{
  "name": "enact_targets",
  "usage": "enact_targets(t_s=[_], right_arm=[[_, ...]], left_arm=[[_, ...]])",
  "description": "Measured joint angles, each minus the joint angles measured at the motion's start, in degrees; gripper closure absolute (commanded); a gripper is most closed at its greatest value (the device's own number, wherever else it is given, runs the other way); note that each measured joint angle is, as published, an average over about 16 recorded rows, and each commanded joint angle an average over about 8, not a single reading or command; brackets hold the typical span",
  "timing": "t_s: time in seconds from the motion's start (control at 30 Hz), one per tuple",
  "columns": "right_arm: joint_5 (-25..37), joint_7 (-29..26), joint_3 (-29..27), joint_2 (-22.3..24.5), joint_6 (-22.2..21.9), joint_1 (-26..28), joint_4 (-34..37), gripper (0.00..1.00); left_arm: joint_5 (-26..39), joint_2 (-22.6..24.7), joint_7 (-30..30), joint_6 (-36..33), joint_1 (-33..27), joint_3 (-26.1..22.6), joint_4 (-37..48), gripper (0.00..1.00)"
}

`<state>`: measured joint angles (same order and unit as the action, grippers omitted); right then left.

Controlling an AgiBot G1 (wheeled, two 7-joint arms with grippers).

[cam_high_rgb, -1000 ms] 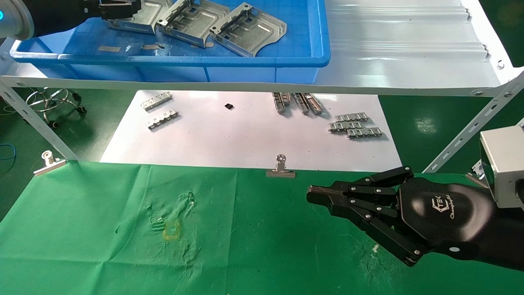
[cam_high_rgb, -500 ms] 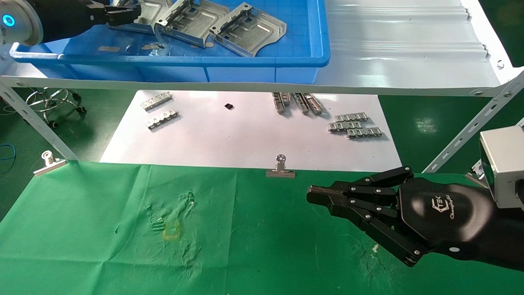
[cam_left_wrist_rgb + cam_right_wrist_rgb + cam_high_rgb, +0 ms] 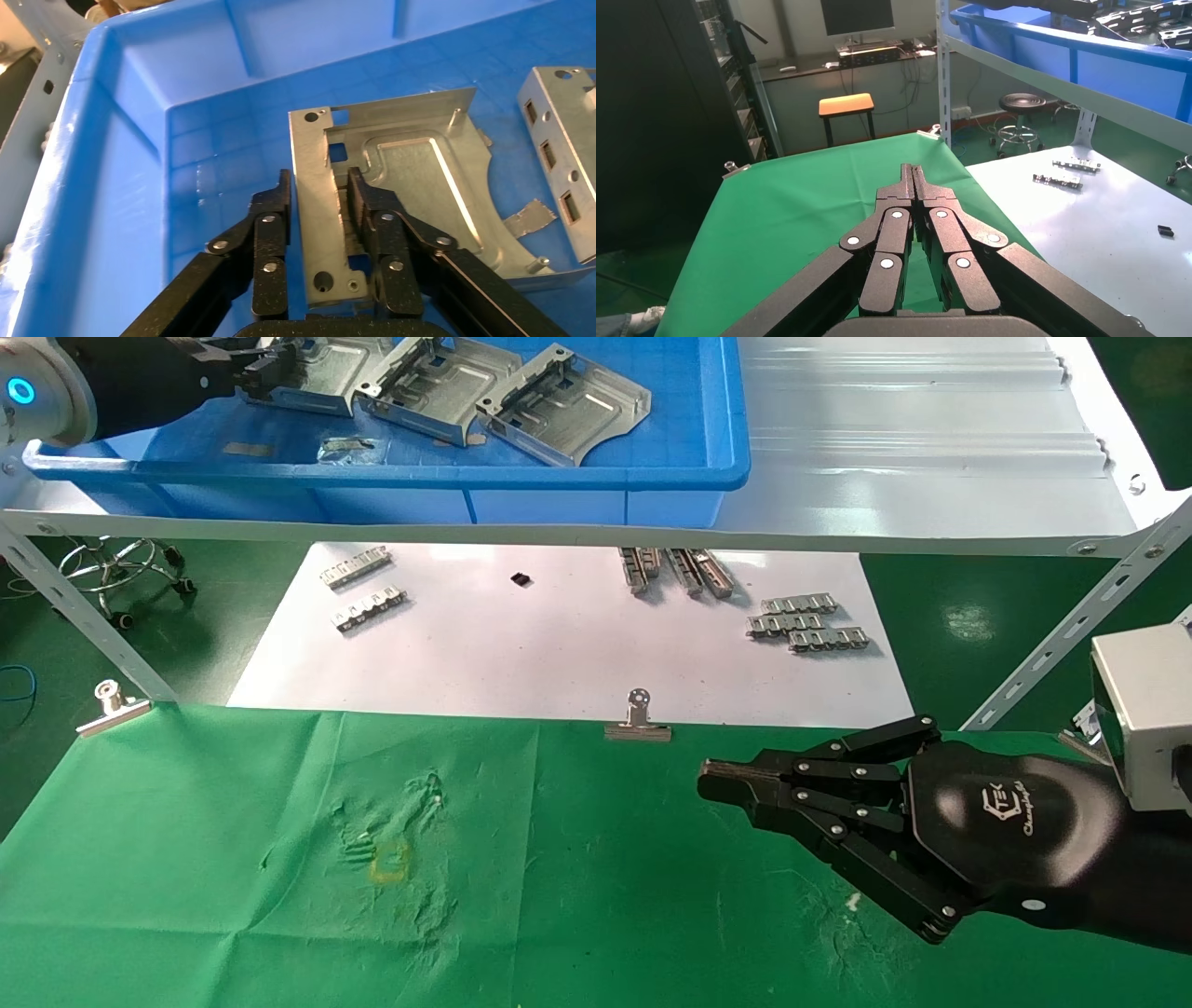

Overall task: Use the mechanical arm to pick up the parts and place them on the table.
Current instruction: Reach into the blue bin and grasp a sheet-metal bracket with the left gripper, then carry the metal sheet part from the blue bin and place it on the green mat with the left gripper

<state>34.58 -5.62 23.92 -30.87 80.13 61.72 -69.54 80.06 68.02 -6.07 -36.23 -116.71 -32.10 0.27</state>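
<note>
Three silver stamped plates lie in a blue bin (image 3: 466,477) on the shelf: one at the left (image 3: 321,370), one in the middle (image 3: 438,384), one at the right (image 3: 563,402). My left gripper (image 3: 265,365) reaches into the bin from the left. In the left wrist view its fingers (image 3: 320,175) are closing astride the upturned flange of the left plate (image 3: 407,175). Another plate (image 3: 562,175) lies beside it. My right gripper (image 3: 708,780) hovers shut and empty over the green cloth table (image 3: 596,896), as its wrist view (image 3: 913,168) shows.
The grey metal shelf (image 3: 931,449) overhangs a white sheet (image 3: 559,645) with small toothed strips (image 3: 805,621). Binder clips (image 3: 638,724) hold the cloth's far edge. A faint yellow mark (image 3: 391,861) sits on the cloth. The bin wall (image 3: 126,175) is close to my left gripper.
My left gripper has shifted slightly inside the bin and the left plate has tilted a little with it. The right arm has not moved.
</note>
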Motion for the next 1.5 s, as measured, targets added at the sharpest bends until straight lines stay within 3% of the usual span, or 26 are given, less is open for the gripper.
enact_targets(t_s=[0.43, 0.7, 0.93, 1.2, 1.5], right_arm=[[0.00, 0.00, 0.00, 0.00, 0.00, 0.00, 0.00, 1.00], [0.00, 0.00, 0.00, 0.00, 0.00, 0.00, 0.00, 1.00], [0.00, 0.00, 0.00, 0.00, 0.00, 0.00, 0.00, 1.00], [0.00, 0.00, 0.00, 0.00, 0.00, 0.00, 0.00, 1.00], [0.00, 0.00, 0.00, 0.00, 0.00, 0.00, 0.00, 1.00]], left_arm=[[-0.76, -1.13, 0.79, -0.13, -0.44, 0.52, -1.19, 1.00], [-3.78, -3.30, 3.58, -5.14, -0.87, 2.56, -3.68, 1.00], [-8.34, -6.89, 8.76, -16.04, -0.17, 5.49, -6.59, 1.00], [-13.61, -11.83, 16.94, -35.07, 2.18, 8.46, -9.53, 1.00], [-16.63, -16.40, 24.91, -51.72, 6.29, 8.92, -12.23, 1.00]])
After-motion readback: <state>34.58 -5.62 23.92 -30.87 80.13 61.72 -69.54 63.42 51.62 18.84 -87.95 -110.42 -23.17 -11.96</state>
